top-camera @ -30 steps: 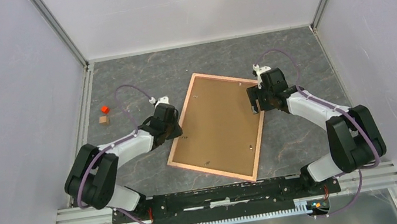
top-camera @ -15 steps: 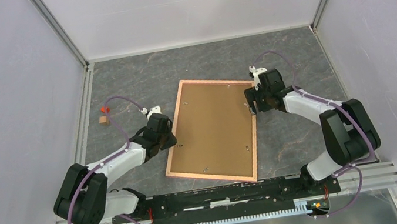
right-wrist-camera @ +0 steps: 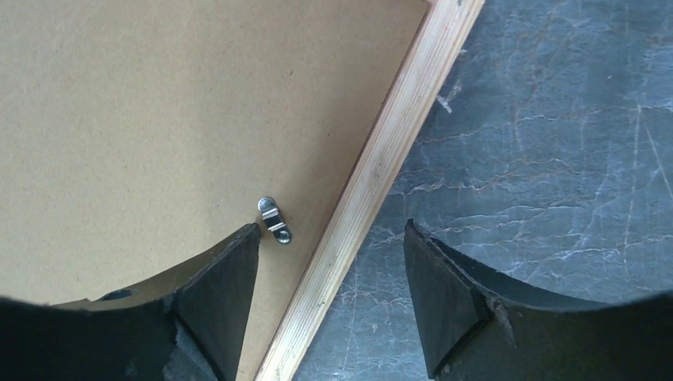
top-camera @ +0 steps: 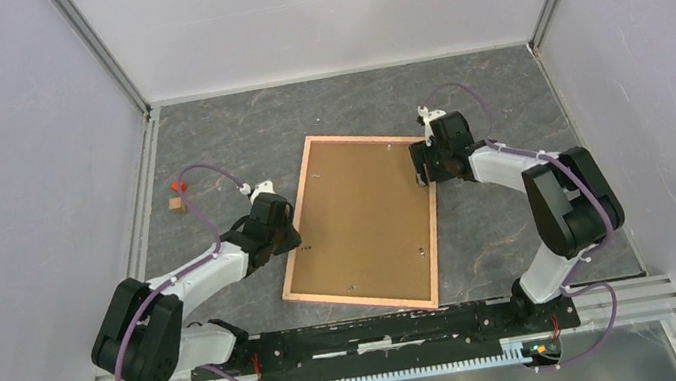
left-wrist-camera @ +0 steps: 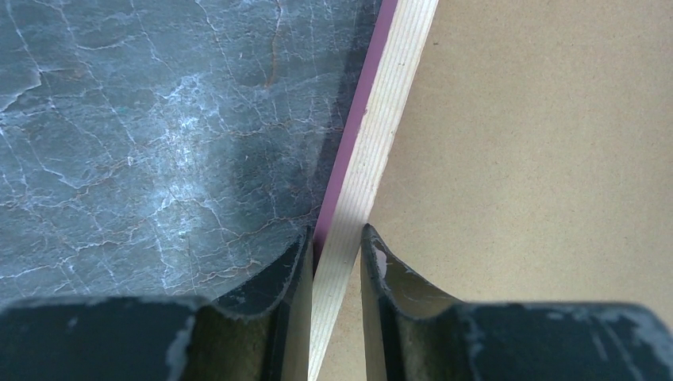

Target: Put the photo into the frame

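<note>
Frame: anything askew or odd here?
The frame lies back up, skewed to the table edges, with the backing board showing and no photo in sight. The left gripper pinches its left rail; the right gripper straddles the right rail, open. A red block and a wooden block sit far left.

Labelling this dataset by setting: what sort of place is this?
Probably a lab robot test cell: plain white walls, a dark marble-patterned tabletop, and two arms mounted on an aluminium rail.

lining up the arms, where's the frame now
In the top view the frame lies back-up at the centre of the table; the left claw clamps its left rail, the open right claw straddles its right rail near the far corner.
</note>
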You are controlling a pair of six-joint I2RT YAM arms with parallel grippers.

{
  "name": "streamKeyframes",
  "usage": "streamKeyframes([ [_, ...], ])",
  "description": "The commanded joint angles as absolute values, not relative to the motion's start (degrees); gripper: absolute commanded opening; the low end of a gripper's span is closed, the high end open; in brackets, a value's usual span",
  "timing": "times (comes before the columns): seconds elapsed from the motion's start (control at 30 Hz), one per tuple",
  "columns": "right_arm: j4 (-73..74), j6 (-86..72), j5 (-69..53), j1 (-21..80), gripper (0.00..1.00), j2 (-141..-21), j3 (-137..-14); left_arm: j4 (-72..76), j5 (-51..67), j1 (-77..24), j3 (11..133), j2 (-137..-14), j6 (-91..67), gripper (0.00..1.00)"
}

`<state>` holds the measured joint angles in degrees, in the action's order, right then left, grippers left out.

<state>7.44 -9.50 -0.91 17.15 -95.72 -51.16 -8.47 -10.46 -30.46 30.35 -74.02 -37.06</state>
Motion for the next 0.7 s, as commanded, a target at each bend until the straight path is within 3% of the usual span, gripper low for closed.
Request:
streamKeyframes([
  [0.0, 7.39, -10.9, 4.62, 17.85, 0.7, -96.66, -53.7, -11.0, -9.81, -30.32, 29.44, -73.98, -40.53, 0.02],
  [0.27, 11.09, -13.54, 8.62, 19.67, 0.59, -98.64, -55.21, -10.61, -9.54, -30.43, 28.97, -73.92, -40.83, 0.02],
  [0.47, 12.89, -18.5, 10.57, 21.37, 0.33, -99.48, -55.37, -10.26, -9.14, -30.41, 28.44, -73.48, -41.06, 0.02],
  [0.67, 14.69, -22.23, 10.31, 22.92, 0.16, -101.02, -56.3, -9.52, -8.71, -30.5, 27.45, -72.38, -41.84, 0.02],
])
